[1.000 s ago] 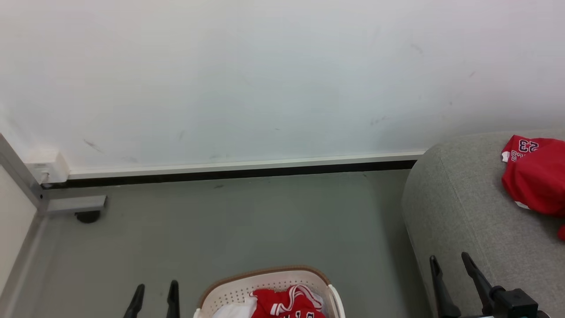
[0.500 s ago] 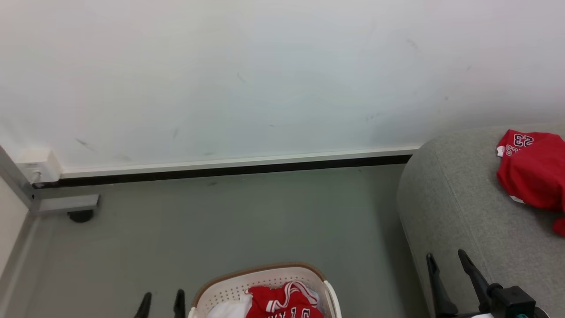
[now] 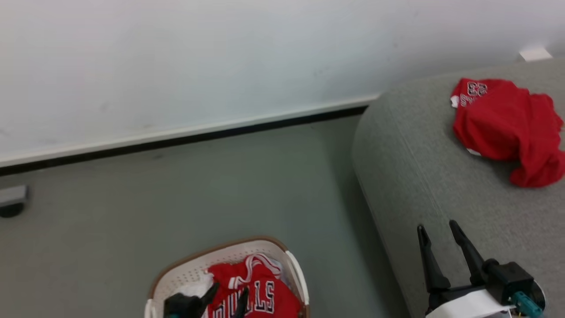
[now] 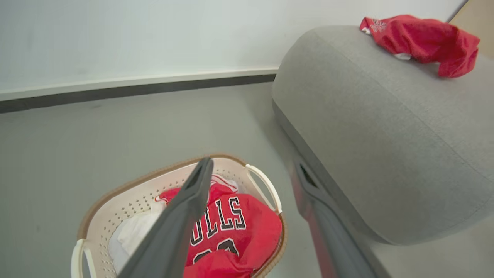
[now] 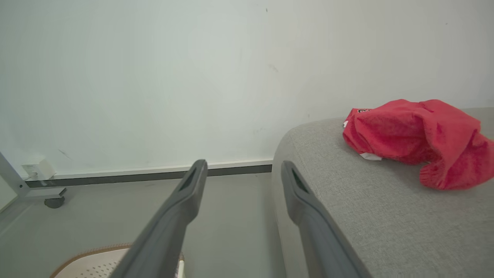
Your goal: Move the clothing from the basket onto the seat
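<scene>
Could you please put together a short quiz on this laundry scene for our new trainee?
1. True or false: a red garment already lies on the grey seat.
2. The left claw is: A) shut on a jersey; B) open, by the basket; C) resting on the seat.
3. Which claw is nearer the seat?
Key: 1 true; 2 B; 3 the right claw.
</scene>
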Motion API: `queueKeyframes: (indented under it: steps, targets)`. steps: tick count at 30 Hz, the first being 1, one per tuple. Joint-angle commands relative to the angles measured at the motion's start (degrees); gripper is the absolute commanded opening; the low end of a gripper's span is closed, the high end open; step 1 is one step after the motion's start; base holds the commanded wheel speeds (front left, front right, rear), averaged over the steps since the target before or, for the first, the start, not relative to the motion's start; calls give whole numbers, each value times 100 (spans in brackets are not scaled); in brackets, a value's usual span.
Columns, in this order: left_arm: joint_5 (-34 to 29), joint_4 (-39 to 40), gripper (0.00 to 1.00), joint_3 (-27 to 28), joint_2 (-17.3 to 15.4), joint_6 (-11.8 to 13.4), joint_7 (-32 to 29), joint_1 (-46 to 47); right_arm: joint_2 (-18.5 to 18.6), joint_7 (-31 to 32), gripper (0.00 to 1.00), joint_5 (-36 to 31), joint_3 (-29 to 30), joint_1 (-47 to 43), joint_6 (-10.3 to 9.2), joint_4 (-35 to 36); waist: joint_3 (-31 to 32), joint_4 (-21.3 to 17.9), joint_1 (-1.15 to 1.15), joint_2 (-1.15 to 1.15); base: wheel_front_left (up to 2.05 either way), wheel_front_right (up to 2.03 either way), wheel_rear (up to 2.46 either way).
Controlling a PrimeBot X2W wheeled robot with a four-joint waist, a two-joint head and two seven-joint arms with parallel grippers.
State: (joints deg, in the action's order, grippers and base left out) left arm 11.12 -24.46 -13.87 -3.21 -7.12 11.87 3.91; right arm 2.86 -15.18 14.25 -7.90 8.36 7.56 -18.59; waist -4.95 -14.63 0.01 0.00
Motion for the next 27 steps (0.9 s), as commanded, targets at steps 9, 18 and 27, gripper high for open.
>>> queueKeyframes:
  steps: [9, 18, 27]
  targets:
    - [-17, -1726, 100, -761, -258, -36, -918, 1185, 5, 4, 100, 384, -198, 401, -14, 352, -1088, -917, -1, 0, 0, 0, 0]
    - [186, -2934, 100, -1217, -370, -27, -1255, 1893, 8, 5, 100, 643, -259, 674, -14, 632, -1774, -1274, -1, 0, 0, 0, 0]
    - [328, -3514, 100, -1559, -568, -28, -1213, 2441, 6, 4, 100, 784, -214, 854, -14, 853, -2484, -1386, -1, 0, 0, 0, 0]
